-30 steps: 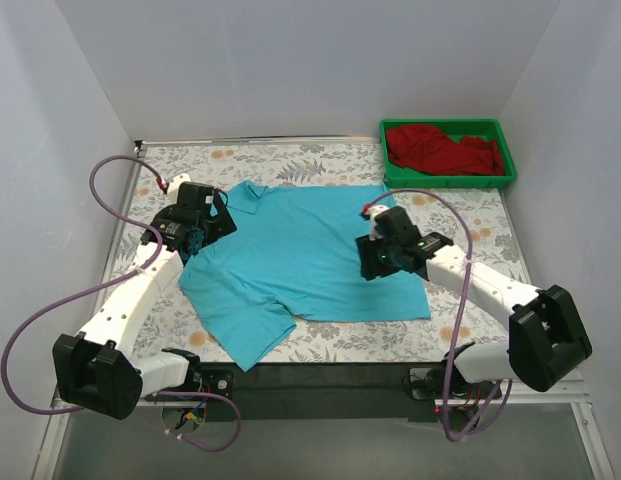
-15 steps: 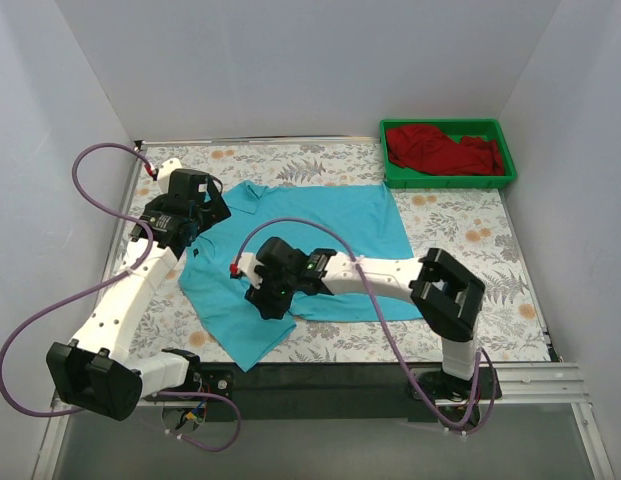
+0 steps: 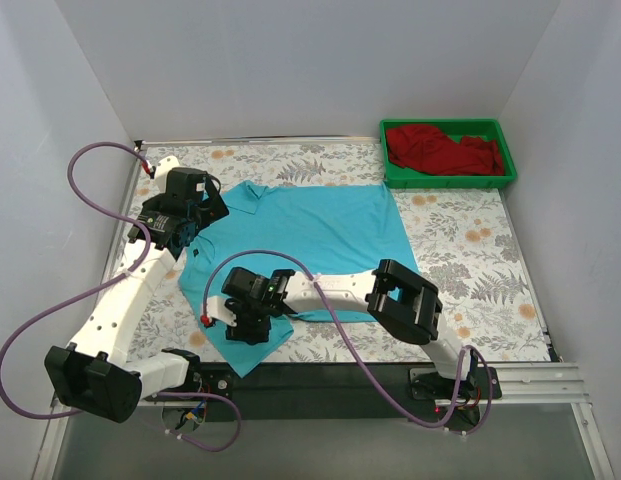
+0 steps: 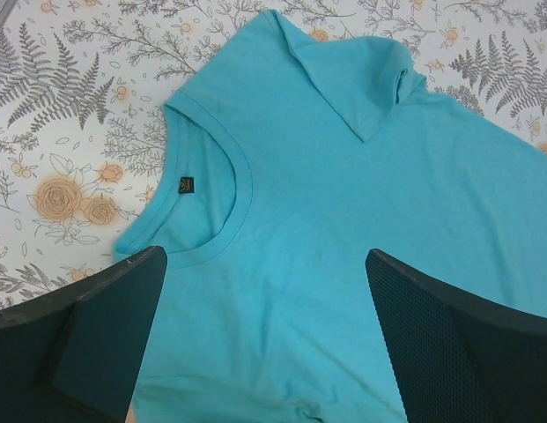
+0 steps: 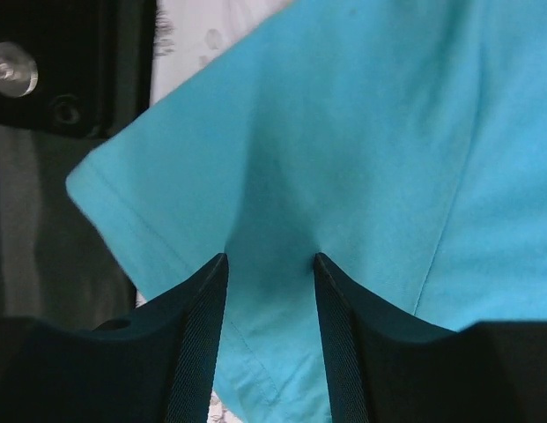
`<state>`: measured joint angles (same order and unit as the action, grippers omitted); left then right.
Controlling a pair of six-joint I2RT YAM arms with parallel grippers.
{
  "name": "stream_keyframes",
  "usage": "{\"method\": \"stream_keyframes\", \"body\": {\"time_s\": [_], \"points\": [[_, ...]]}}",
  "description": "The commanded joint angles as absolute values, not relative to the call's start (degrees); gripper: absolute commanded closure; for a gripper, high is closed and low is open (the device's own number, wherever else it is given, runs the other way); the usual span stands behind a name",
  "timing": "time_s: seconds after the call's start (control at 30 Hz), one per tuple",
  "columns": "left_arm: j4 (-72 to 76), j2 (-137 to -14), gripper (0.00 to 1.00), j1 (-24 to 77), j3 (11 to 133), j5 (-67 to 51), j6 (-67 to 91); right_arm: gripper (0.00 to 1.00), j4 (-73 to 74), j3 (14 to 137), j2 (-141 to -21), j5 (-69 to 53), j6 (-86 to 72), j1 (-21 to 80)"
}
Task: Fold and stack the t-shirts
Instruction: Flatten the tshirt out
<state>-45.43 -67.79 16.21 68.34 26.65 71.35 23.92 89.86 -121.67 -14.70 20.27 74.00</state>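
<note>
The turquoise-blue t-shirt (image 3: 320, 235) lies spread flat on the table, collar at the far left. My left gripper (image 3: 186, 216) hovers open above its collar (image 4: 211, 211), its black fingers (image 4: 106, 326) wide apart with nothing between them. My right arm reaches far across to the left. Its gripper (image 3: 248, 318) is down on the shirt's near-left sleeve (image 5: 167, 194) by the table's front edge. Its fingers (image 5: 198, 335) are open a little and press into the cloth, which lies between them. The dark red t-shirt (image 3: 442, 150) lies crumpled in the green tray (image 3: 448, 181).
The green tray stands at the back right corner. The floral tabletop (image 3: 470, 250) shows to the right of the shirt. The black front rail (image 5: 62, 79) lies just beyond the sleeve. White walls close in three sides.
My right arm has swept from the shirt's right side across to its near-left sleeve and come down on it. My left gripper has shifted slightly back and left.
</note>
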Motion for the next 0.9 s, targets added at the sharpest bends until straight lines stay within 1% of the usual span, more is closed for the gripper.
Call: {"method": "stream_keyframes", "body": {"time_s": [0.0,0.43,0.5,0.6,0.7,0.73,0.8,0.83,0.87], "points": [[-45.35,-67.32,0.11,15.91,70.4,28.39,70.84,0.57,32.69,91.31,-123.13,-19.07,25.4,77.6],[-44.21,-67.76,0.11,15.91,68.21,30.5,70.14,0.57,37.62,93.16,-120.76,-26.8,29.7,79.28],[-43.25,-68.64,0.11,15.82,67.59,30.59,69.79,0.57,37.44,93.43,-119.36,-24.63,29.18,79.1],[-41.23,-71.01,0.11,15.73,66.45,30.15,69.52,0.55,36.57,92.82,-115.85,-23.21,26.38,76.04],[-38.51,-74.86,0.11,15.12,66.09,29.01,69.17,0.54,34.2,89.13,-110.58,-21.54,21.81,69.54],[-37.54,-75.93,0.11,14.94,66.27,28.66,69.08,0.54,33.58,88.08,-107.43,-20.32,20.84,65.69],[-35.08,-80.04,0.11,14.33,66.88,27.25,68.29,0.53,31.65,84.57,-104.52,-17.95,17.68,61.46],[-34.63,-81.9,0.11,14.07,68.36,26.72,68.38,0.52,31.12,83.59,-102.15,-16.97,16.62,56.91],[-33.67,-83.48,0.11,13.63,69.07,25.85,68.38,0.52,30.24,82.98,-101.17,-16.18,15.65,54.52]]}}
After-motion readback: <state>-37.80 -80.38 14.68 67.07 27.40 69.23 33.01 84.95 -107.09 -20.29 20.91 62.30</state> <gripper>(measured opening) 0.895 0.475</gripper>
